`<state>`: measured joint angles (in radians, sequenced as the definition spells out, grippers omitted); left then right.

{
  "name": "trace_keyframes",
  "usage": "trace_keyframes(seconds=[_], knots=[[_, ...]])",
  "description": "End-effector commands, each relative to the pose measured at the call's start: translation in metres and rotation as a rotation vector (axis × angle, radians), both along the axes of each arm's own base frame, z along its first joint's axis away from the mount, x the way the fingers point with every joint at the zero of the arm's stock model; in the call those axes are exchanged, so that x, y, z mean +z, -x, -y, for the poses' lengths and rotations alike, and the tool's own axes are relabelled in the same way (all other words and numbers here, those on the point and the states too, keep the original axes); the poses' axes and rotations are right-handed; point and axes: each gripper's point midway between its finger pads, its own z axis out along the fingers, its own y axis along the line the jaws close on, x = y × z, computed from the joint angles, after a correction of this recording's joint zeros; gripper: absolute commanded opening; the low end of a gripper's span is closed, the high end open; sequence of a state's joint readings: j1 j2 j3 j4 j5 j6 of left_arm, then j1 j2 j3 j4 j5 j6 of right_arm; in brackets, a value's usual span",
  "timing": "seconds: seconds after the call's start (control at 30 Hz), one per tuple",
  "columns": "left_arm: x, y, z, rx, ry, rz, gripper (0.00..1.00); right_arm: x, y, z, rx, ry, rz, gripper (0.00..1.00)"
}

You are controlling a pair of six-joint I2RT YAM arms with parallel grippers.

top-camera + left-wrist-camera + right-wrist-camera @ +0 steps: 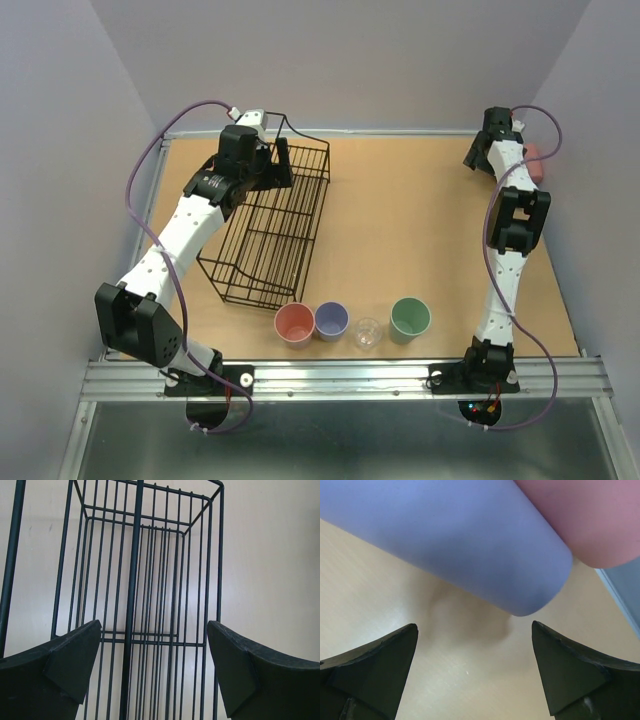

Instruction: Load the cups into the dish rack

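1. At the far left of the bench (pixel 420 220), the left gripper (pixel 154 625) sits at the far end of the dish rack (pixel 255 300). Its fingers are spread wide and hold nothing. In its wrist view one thick rack wire runs up between the two fingers; whether either finger touches a wire cannot be told.
2. The dish rack lies lengthwise from the far left toward the near middle, and no cup shows in it.
3. Just beyond the rack's near end, four cups stand upright in a row along the near edge, mouths up and empty. In order they are the salmon cup (pixel 295 323), touching or nearly touching the lavender cup (pixel 331 320), then the clear cup (pixel 367 333), then the green cup (pixel 410 318).
4. The clear cup is smaller, and its outline is hard to make out against the wood.
5. At the far right corner, the right gripper (pixel 475 630) is released, its fingers apart and empty. Close ahead of it are the far lavender cup (pixel 470 540) and the far pink cup (pixel 590 515), side by side. Both are cut off by the frame, so whether they stand or lie is unclear.
6. From above, only a sliver of the far pink cup (pixel 537 162) shows behind the right arm; the far lavender cup is hidden.
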<state>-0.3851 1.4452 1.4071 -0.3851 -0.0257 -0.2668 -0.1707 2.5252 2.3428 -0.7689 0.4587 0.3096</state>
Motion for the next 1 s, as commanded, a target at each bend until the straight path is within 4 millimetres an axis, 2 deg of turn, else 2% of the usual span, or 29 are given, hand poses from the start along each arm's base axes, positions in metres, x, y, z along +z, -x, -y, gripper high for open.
trace_keyframes(seconds=[0.0, 0.17, 0.23, 0.3, 0.33, 0.43, 0.47, 0.5, 0.53, 0.63, 0.67, 0.7, 0.73, 0.9, 0.93, 0.97], knots=[[0.022, -0.004, 0.004, -0.018, 0.005, 0.051, 0.98, 0.028, -0.03, -0.001, 0.033, -0.024, 0.146, 1.0], [0.019, -0.002, -0.003, 0.007, -0.014, 0.044, 0.98, 0.037, -0.04, -0.012, 0.057, -0.082, 0.206, 1.0], [0.016, 0.0, -0.004, 0.012, -0.016, 0.041, 0.98, 0.056, -0.049, -0.028, 0.094, -0.173, 0.279, 1.0], [0.013, 0.001, -0.005, 0.014, -0.016, 0.038, 0.98, 0.066, -0.055, -0.053, 0.144, -0.252, 0.321, 1.0], [0.009, 0.001, -0.004, 0.014, -0.016, 0.03, 0.98, 0.093, -0.063, -0.067, 0.187, -0.291, 0.403, 1.0], [0.006, 0.0, -0.002, 0.01, -0.008, 0.029, 0.98, 0.122, -0.074, -0.084, 0.194, -0.313, 0.505, 1.0], [0.007, -0.001, -0.002, 0.014, -0.001, 0.028, 0.98, 0.131, -0.081, -0.082, 0.182, -0.306, 0.548, 1.0], [0.008, -0.001, -0.001, 0.015, 0.006, 0.031, 0.98, 0.15, -0.087, -0.077, 0.151, -0.3, 0.606, 1.0], [0.006, 0.001, 0.0, 0.017, 0.017, 0.026, 0.98, 0.144, -0.091, -0.066, 0.1, -0.269, 0.614, 1.0], [0.01, 0.005, -0.001, 0.025, 0.05, 0.05, 0.98, 0.15, -0.1, -0.052, 0.03, -0.228, 0.665, 1.0], [0.0, 0.009, -0.002, 0.023, 0.048, 0.033, 0.98, 0.159, -0.102, -0.043, 0.0, -0.196, 0.698, 1.0], [0.003, 0.012, -0.002, 0.026, 0.061, 0.048, 0.98, 0.152, -0.105, -0.038, -0.033, -0.183, 0.703, 1.0], [-0.004, 0.015, -0.004, 0.031, 0.061, 0.036, 0.98, 0.155, -0.108, -0.035, -0.047, -0.174, 0.732, 1.0], [-0.009, 0.028, -0.005, 0.034, 0.091, 0.037, 0.98, 0.139, -0.11, -0.018, -0.167, -0.153, 0.765, 1.0], [-0.005, 0.03, -0.007, 0.037, 0.101, 0.052, 0.98, 0.133, -0.111, -0.015, -0.179, -0.145, 0.759, 1.0], [-0.013, 0.033, -0.008, 0.044, 0.104, 0.038, 0.98, 0.13, -0.11, -0.011, -0.192, -0.132, 0.756, 1.0]])
